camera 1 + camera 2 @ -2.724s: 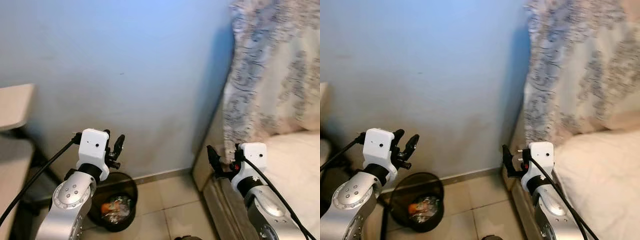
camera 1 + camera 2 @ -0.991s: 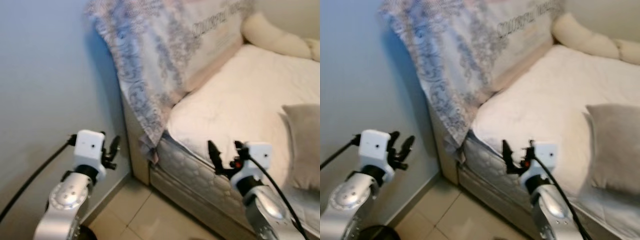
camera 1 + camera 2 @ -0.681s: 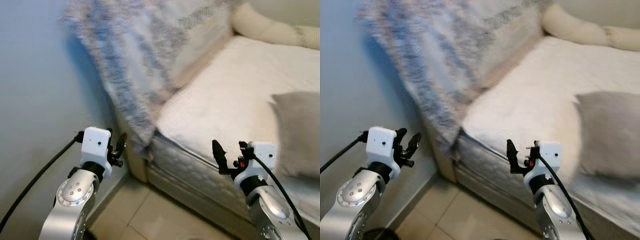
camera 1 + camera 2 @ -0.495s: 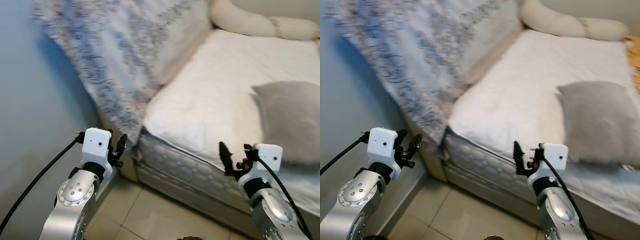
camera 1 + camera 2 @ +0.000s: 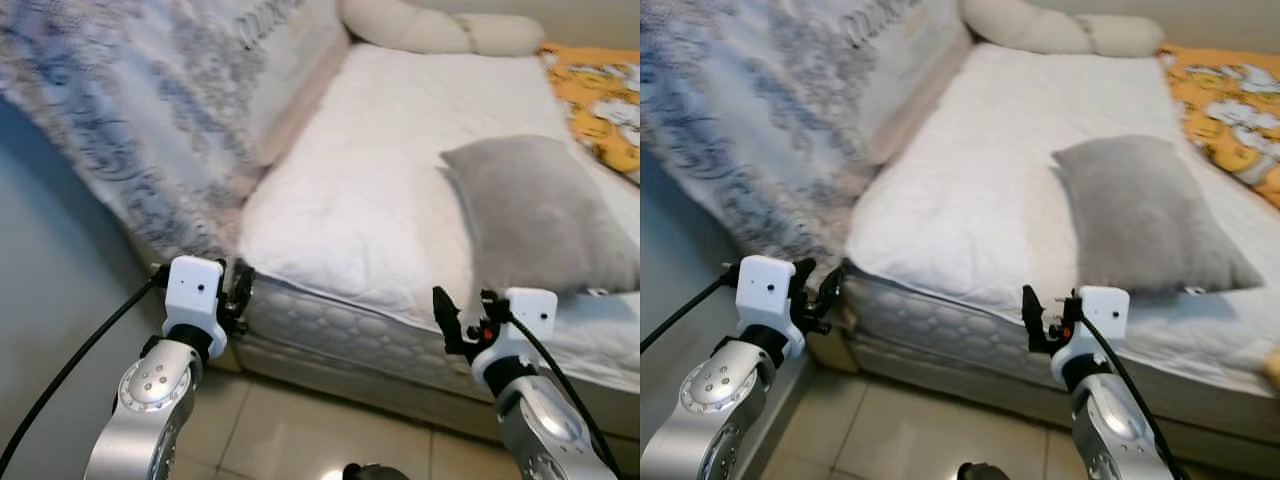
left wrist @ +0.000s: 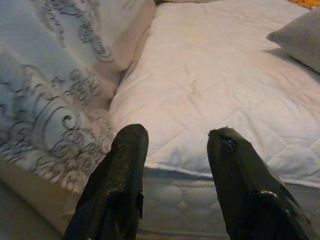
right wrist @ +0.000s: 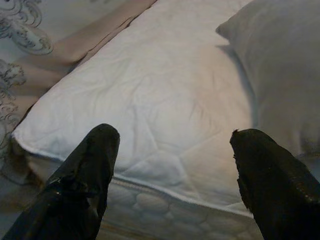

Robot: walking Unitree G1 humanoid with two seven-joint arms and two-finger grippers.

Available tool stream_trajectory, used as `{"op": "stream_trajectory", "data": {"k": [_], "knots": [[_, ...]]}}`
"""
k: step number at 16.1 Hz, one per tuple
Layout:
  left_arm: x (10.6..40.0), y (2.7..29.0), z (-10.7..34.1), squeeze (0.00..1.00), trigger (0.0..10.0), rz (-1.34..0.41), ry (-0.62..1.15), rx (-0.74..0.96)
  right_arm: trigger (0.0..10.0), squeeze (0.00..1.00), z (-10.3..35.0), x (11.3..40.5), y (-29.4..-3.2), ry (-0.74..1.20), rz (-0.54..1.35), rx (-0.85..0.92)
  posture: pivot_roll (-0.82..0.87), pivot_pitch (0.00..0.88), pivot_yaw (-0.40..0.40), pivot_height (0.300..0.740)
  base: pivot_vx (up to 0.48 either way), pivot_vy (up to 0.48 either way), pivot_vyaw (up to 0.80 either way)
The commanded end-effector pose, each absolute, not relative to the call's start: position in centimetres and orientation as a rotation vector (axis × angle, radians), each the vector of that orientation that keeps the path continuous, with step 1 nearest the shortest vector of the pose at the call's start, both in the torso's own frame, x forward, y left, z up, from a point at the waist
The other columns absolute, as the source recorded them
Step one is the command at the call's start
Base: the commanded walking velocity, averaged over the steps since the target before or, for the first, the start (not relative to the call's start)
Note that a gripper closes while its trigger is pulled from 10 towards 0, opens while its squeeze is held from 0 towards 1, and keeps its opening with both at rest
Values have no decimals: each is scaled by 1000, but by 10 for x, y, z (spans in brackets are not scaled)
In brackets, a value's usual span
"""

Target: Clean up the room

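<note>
A bed [image 5: 360,200] with a white quilted mattress cover stands in front of the robot. A grey pillow [image 5: 535,215] lies on the bed near its front edge, toward the right side. A long cream bolster [image 5: 440,28] lies along the far edge, and an orange patterned blanket [image 5: 598,95] covers the far right corner. A grey-patterned fabric [image 5: 130,120] hangs over the left end of the bed.

The left gripper [image 6: 175,145] is raised before the front left corner of the bed, its fingers apart and holding nothing. The right gripper [image 7: 172,142] is raised before the front edge, its fingers wide apart and empty; the pillow lies beyond it, well apart from the fingers. Beige floor tiles [image 5: 320,435] are below.
</note>
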State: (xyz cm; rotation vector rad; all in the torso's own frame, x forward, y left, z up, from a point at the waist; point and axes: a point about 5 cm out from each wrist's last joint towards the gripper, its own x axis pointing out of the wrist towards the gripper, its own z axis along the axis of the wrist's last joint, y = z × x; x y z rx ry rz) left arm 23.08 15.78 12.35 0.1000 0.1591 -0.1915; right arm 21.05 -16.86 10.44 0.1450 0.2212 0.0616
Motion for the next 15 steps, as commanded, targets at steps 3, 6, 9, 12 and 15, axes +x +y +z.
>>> {"op": "stream_trajectory", "data": {"k": [3,6,9,12,15], "knots": [[227,159,126,0,10000,-173,132,103,10000,0,118,219,-166,165,63,79,-8,0,1,740,0,0,-742],[226,159,126,0,10000,-177,130,91,10000,0,115,219,-167,158,54,48,-4,0,-5,740,252,0,-587],[226,159,126,0,10000,-185,127,84,10000,0,113,214,-167,169,68,31,-9,0,-2,740,280,0,0],[226,157,125,0,10000,-203,129,84,10000,0,111,211,-169,167,60,30,-19,0,8,740,282,0,0],[228,157,125,0,10000,-209,128,84,10000,0,110,208,-170,165,60,35,-20,0,10,740,284,0,-529]]}}
